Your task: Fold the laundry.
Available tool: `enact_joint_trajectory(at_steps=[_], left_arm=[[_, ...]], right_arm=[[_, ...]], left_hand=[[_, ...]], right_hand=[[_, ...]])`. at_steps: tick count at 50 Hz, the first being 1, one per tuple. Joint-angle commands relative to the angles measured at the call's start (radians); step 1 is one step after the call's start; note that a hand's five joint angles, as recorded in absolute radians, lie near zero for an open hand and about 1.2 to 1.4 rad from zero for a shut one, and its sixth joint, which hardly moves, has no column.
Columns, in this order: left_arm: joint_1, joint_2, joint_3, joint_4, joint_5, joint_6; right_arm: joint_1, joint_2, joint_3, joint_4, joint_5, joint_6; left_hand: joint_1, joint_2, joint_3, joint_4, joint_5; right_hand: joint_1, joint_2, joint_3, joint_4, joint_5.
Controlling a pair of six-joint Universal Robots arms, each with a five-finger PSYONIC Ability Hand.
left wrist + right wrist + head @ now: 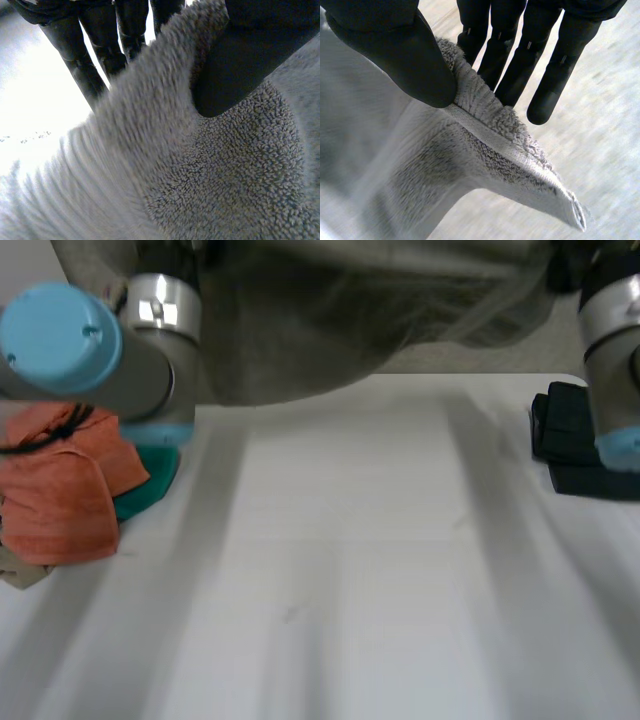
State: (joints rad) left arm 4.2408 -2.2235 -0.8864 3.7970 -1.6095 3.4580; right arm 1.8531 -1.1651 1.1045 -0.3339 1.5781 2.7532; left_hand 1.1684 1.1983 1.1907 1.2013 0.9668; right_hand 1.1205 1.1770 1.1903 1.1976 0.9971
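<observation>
The grey towel is held in the air above the far part of the white table, spanning the space between the left arm and the right arm.

In the left wrist view, the left hand is closed on the towel. A raised ridge of pile is pinched between the thumb on one face and the straight fingers behind the other. Whether this point is a corner or a plain edge cannot be told.

In the right wrist view, the right hand is likewise closed in a pinch. The hemmed edge is pressed between the thumb and the fingers, and a corner of the towel projects just beyond the grip.

The two-point hold is judged to serve spreading. With an edge gripped at two places well apart, the cloth can hang flat under its own weight and be laid out squarely. The middle of the table is bare, which is taken to be the intended laying area.

An orange cloth is bunched at the table's left side, lying partly over a teal item; it is presumably awaiting its turn. A black object lies at the right side, apart from the work.

No fold is yet made in the towel, so the task is judged to be at an early stage.
</observation>
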Motion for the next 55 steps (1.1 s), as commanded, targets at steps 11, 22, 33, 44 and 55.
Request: enact_joint_trajectory(at_steps=[11, 22, 33, 44, 55], left_arm=[[0.004, 0.169, -0.799, -0.227, -0.001, 0.081], [0.025, 0.355, -0.732, -0.554, 0.023, 0.076], [0.237, 0.329, -0.652, -0.799, 0.138, -0.02], [0.277, 0.297, -0.721, -0.904, 0.221, -0.129], [0.352, 0.291, -0.747, -0.901, 0.226, -0.123]], right_arm=[[-0.009, 0.151, 0.331, 0.205, -0.059, -0.082], [-0.009, 0.139, 0.406, 0.194, -0.064, -0.098], [-0.012, 0.104, 0.459, 0.196, -0.122, -0.096], [-0.014, 0.104, 0.463, 0.194, -0.124, -0.103], [-0.012, 0.104, 0.466, 0.196, -0.124, -0.104]], left_hand=[[0.12, 0.09, 0.098, 0.087, 0.147], [-0.829, -0.858, -0.851, -0.861, -0.801], [-0.755, -0.785, -0.778, -0.788, -0.728], [-0.688, -0.718, -0.71, -0.721, -0.661], [-0.562, -0.592, -0.584, -0.595, -0.535]], right_hand=[[0.276, 0.219, 0.206, 0.199, 0.225], [0.276, 0.219, 0.206, 0.199, 0.225], [0.276, 0.219, 0.206, 0.199, 0.225], [0.276, 0.219, 0.206, 0.199, 0.225], [0.276, 0.219, 0.206, 0.199, 0.225]])
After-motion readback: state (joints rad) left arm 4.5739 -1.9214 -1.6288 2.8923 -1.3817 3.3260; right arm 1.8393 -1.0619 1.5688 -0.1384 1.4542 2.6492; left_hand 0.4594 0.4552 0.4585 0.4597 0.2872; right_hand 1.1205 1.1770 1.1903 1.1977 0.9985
